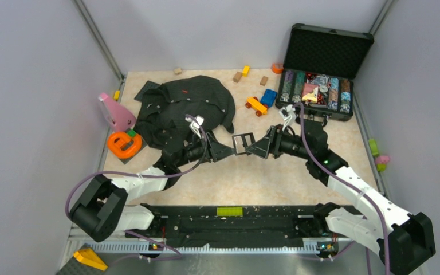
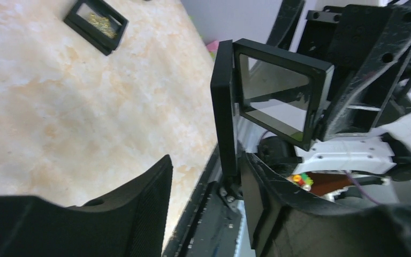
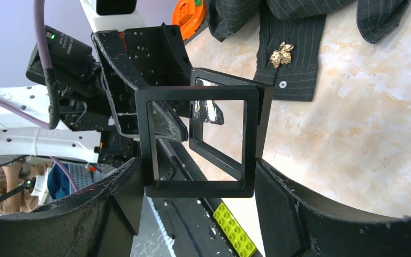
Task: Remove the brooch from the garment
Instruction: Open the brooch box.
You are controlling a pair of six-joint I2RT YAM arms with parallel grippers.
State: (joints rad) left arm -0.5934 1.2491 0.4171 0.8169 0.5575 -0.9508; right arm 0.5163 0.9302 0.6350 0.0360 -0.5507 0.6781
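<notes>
Brooch (image 3: 281, 54) pinned on garment (image 3: 298, 80) — right jaws clamp black box (image 3: 198, 93), left jaws parted around its lid (image 2: 223, 107)

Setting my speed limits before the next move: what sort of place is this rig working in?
Probably a lab test cell, not a home: plain grey walls box in a small tabletop, with a shirt, toy blocks and an open chip case laid out as props.

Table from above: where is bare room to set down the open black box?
Bare: the table between the box and the black rail; also between the case and the right arm. Crowded: back and left, with shirt, orange ring, blocks.
</notes>
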